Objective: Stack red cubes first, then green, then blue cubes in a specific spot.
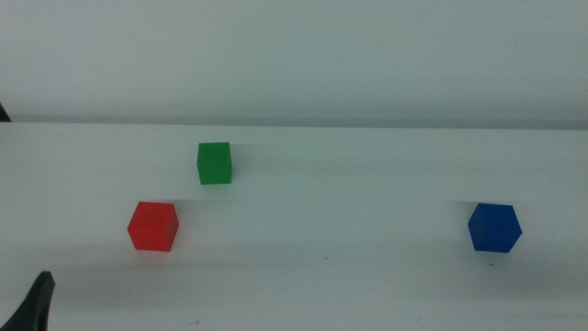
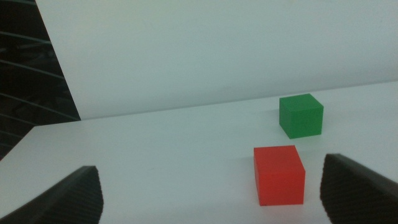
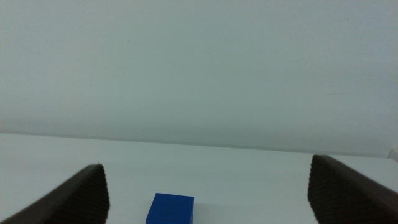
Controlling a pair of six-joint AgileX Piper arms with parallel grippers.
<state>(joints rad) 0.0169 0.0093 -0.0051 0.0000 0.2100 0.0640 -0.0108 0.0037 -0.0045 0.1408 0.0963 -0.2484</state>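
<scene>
Three cubes rest apart on the white table. The red cube [image 1: 152,226] sits front left, the green cube [image 1: 214,163] behind it and slightly right, and the blue cube [image 1: 494,227] far right. My left gripper [image 2: 211,186] is open and well above the table, with the red cube [image 2: 279,175] just ahead, nearer one jaw, and the green cube [image 2: 301,115] beyond. Only one of its fingertips [image 1: 40,292] shows at the middle view's bottom left corner. My right gripper [image 3: 205,186] is open, out of the middle view, with the blue cube [image 3: 170,208] close ahead between its jaws.
A plain white wall [image 1: 294,55] rises behind the table's back edge. In the left wrist view a dark slatted area [image 2: 25,93] lies beyond the table's side edge. Bare white tabletop [image 1: 349,230] stretches between the red and blue cubes.
</scene>
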